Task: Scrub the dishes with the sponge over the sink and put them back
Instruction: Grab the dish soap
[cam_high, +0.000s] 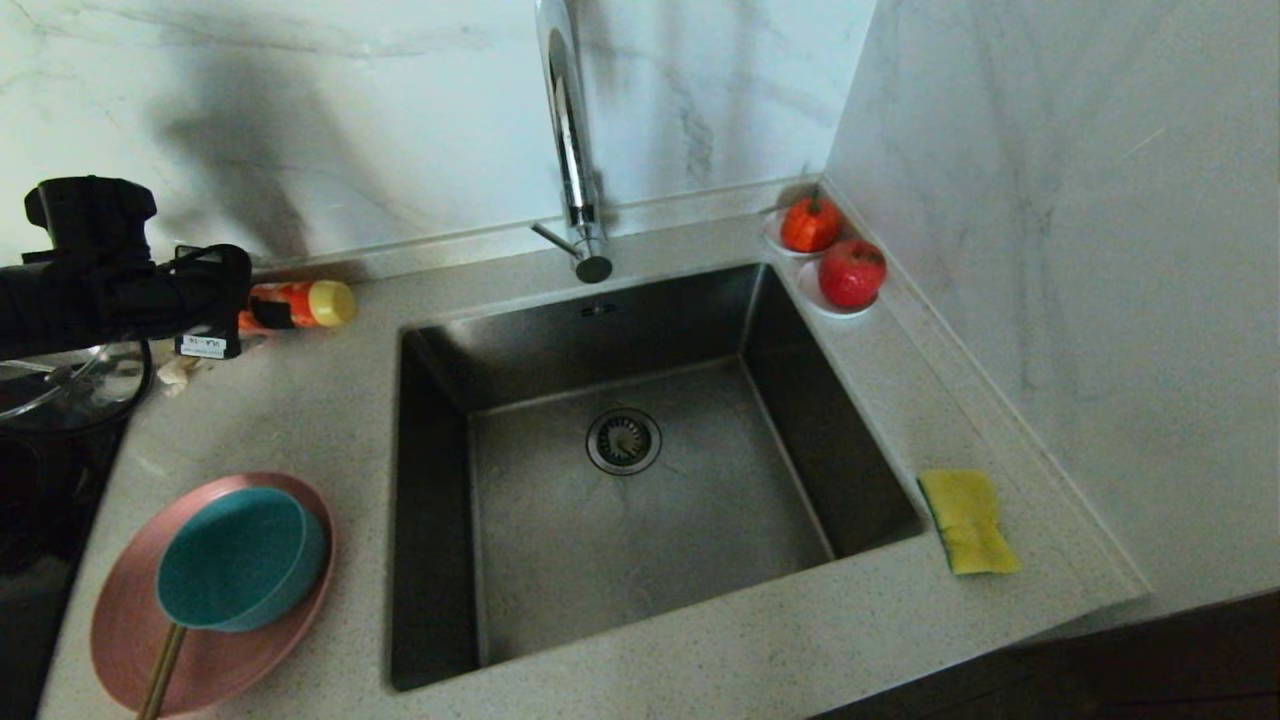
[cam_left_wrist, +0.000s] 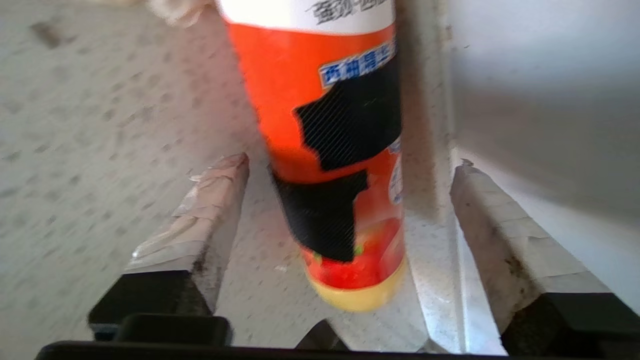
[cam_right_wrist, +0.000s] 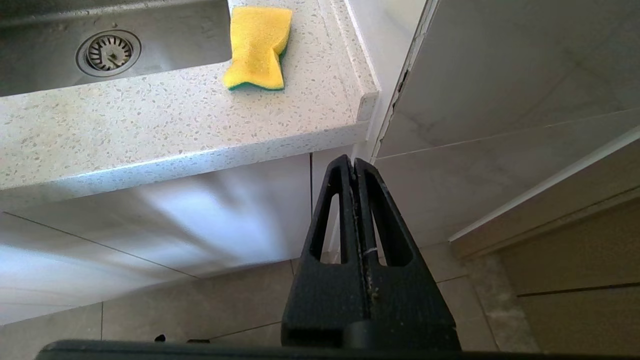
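right claw (cam_right_wrist: 355, 162): closed, below counter edge | sponge (cam_right_wrist: 258, 47): on counter (cam_right_wrist: 150, 125) beside sink (cam_right_wrist: 75, 45)

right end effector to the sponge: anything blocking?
Yes, the counter edge. The right end effector hangs shut below counter level, out in front of the cabinet, while the sponge lies up on the countertop beside the sink. Nothing sits on or against the sponge itself.

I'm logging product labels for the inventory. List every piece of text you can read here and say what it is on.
Orange bottle, lying on the counter between the left gripper's open fingers: black Chinese characters on its white band and white ones on a blue strip, all too blurred to read.
White tag on the left arm: print too small to read.
No other text.
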